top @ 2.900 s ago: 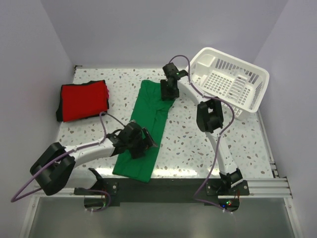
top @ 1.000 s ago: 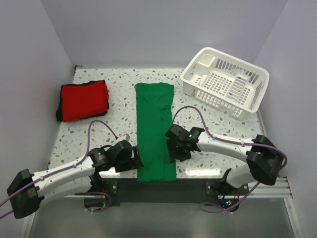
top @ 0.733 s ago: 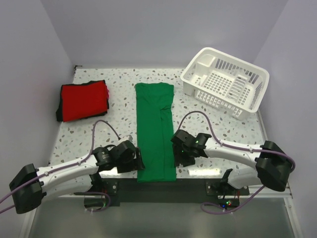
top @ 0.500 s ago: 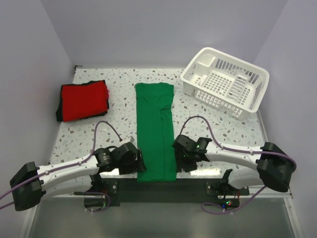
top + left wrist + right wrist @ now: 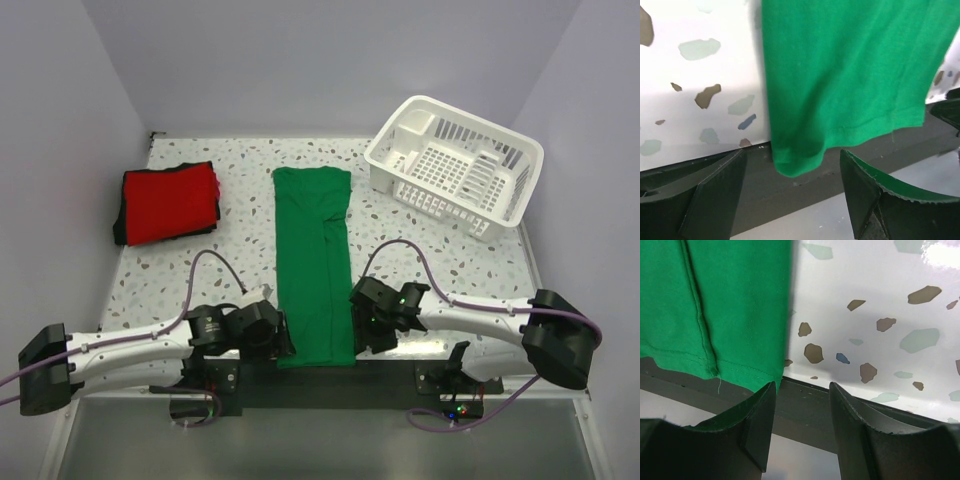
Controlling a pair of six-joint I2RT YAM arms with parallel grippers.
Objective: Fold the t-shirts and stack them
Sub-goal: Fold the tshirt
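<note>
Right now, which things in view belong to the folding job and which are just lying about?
Belongs to the job: green t-shirt, a long strip with its near hem over the table edge; red t-shirt, folded, far left; left gripper and right gripper, open at the hem's corners.
Lying about: white basket, far right.

White arm links (image 5: 130, 345), black joints (image 5: 548, 340), purple cables (image 5: 212, 253), dark gripper fingers (image 5: 715, 195)

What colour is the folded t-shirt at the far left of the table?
Bright red. The folded t-shirt shows best in the top external view.
</note>
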